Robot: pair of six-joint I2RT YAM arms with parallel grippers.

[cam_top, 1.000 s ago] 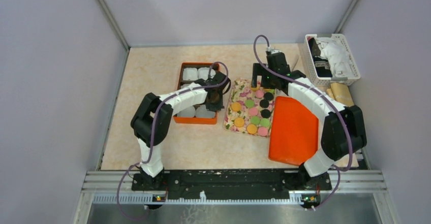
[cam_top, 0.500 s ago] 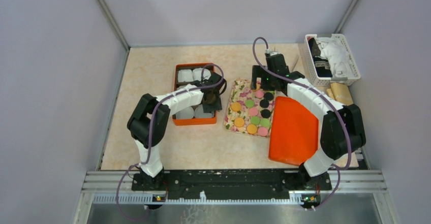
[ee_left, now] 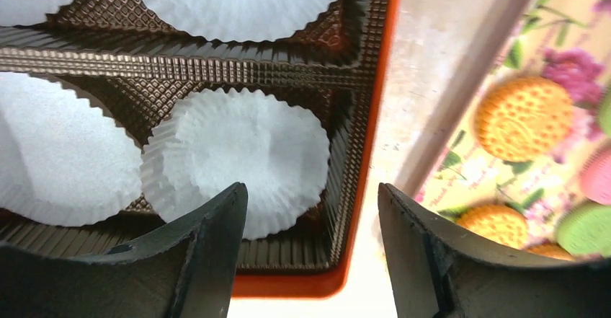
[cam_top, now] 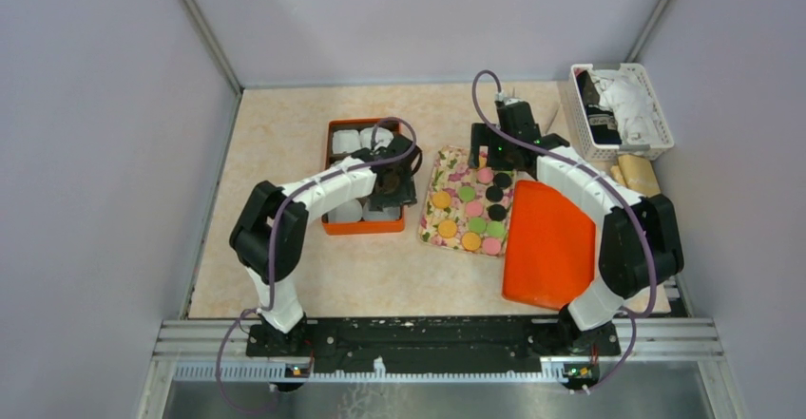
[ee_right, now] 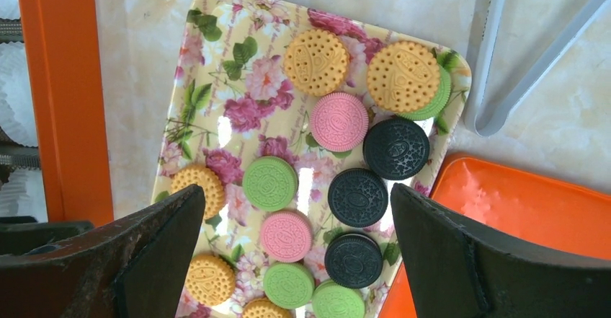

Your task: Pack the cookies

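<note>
Trouble, judged from the top view, would come from crowding. The left gripper point(cam_top: 394, 183) hung over the orange box point(cam_top: 364, 226) at centre left, and the right gripper point(cam_top: 494, 150) hovered above the floral tray point(cam_top: 432, 221) just beside it. A reach by either could clip the other arm or nudge the tray. The cookies point(cam_top: 472, 205) lay on that tray in orange, pink, green and black, and paper cups point(cam_top: 348, 141) filled the box. An orange lid point(cam_top: 551, 248) lay at lower right, and a white basket point(cam_top: 656, 105) holding cloth stood at upper right.

In the left wrist view, the fingers stood apart with nothing between them, above one of the paper cups, which looked empty. A careless descent could crush its fluted wall.

In the right wrist view, the jaws were spread wide, gripping nothing, and framed the cookies. Two were stacked at upper right, and close neighbours could be dragged along.
</note>
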